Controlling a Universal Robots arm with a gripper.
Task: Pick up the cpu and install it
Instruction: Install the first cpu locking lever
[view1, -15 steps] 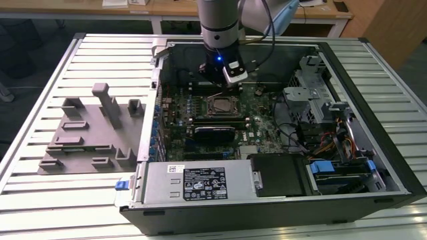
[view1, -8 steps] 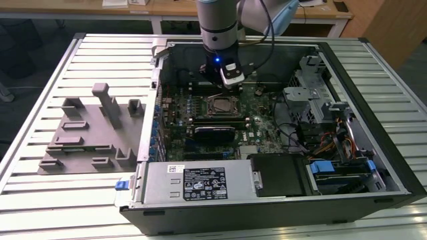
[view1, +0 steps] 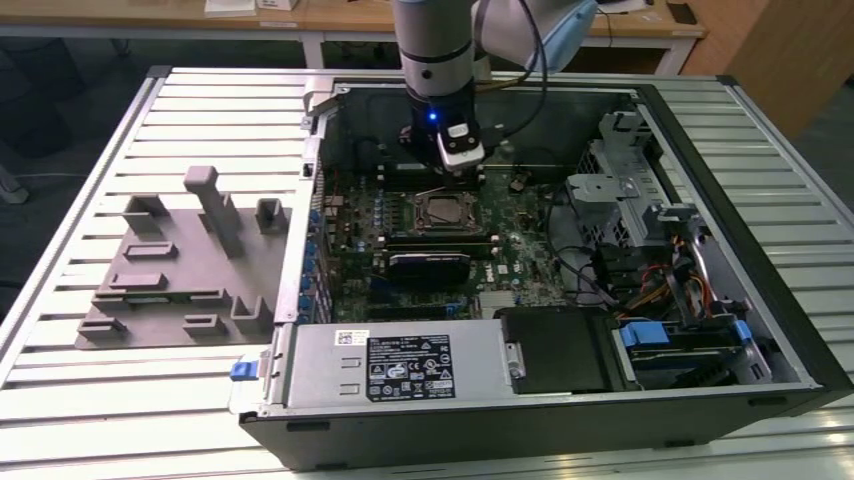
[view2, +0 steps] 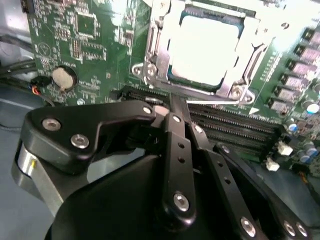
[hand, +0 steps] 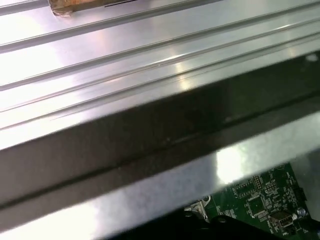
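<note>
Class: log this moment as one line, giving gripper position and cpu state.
gripper: inside computer case, over motherboard | cpu: seated in socket frame, apart from gripper

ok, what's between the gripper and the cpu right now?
In the second wrist view, only the metal socket frame lies between the gripper and the cpu. The gripper hangs over the long black slots beside it.

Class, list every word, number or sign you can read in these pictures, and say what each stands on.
Nothing reads clearly.
On the power supply label: print too small to read.
On the small white sticker beside it: too small.
On the motherboard, second wrist view: markings blurred.
On the cpu top: washed out by glare, no text readable.
</note>
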